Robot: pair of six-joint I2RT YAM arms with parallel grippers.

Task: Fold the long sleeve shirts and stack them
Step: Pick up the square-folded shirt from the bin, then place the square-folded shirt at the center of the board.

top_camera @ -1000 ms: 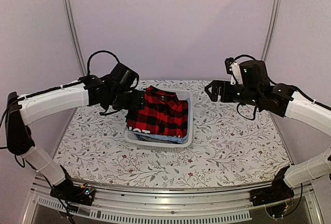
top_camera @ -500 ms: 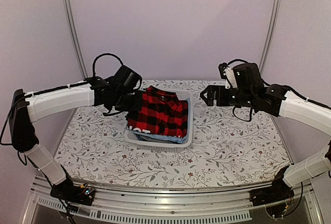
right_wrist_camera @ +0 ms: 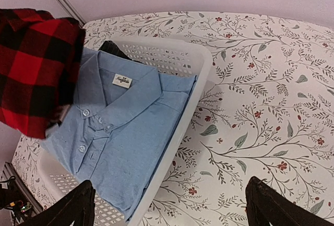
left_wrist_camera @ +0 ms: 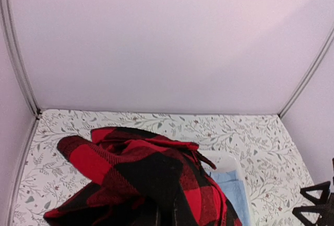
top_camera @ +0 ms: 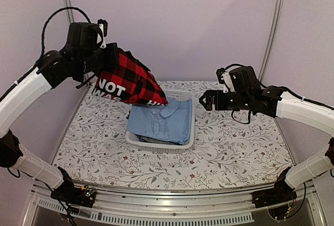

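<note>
Up in the upper left of the overhead view, grips the red-and-black check shirt (top_camera: 130, 80) with the left tool (top_camera: 104, 60), jaws buried in the cloth (closed on it, judging by how the whole garment hangs from that one spot). Holds it high and off to the left, likely so the trailing end clears the basket (top_camera: 156, 145) and can be carried to open bench (top_camera: 235, 147) for spreading. Shows white block letters on the hanging side, with the lowest tip dangling over the basket's far rim. Fills the bottom of the left wrist view with bunched check cloth.

At right centre, holds the right tool (top_camera: 204, 100) open, fingers spread wide in its own view, level and near the basket's right rim, probably heading for the light blue shirt in the basket.

Below, at centre frame inside the basket: light blue shirt (top_camera: 162, 121), buttoned and lying flat. Folding not yet begun, by the look of it.
</note>
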